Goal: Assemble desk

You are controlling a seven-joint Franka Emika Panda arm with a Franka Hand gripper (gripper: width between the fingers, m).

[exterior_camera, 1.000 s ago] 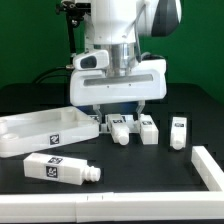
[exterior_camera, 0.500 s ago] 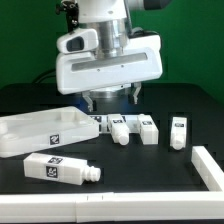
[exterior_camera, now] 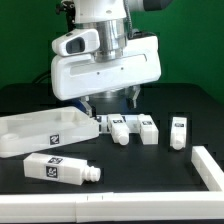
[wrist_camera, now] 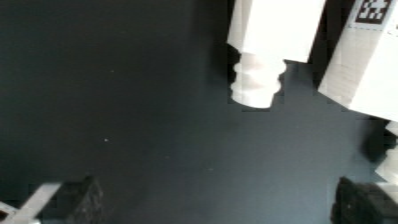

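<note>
Centre frame, two-finger gripper [exterior_camera: 110,100] hangs with fingers spread wide, empty. Flat white plastic tabletop [exterior_camera: 35,132] lies mid-left. White square-section tagged legs [exterior_camera: 148,127] lie just below the gripper, another leg [exterior_camera: 62,169] lower left, fourth leg [exterior_camera: 178,132] mid-right.

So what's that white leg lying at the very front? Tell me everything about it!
The front leg is a small white block, plastic by its look, with square sides. It lies on its side on the black table, slightly slanted. Black-and-white square tags show on its faces. A short round peg sticks out of its end at the exterior view's right. It lies in front of the tabletop, apart from the other legs; only the table seems to touch it.
</note>
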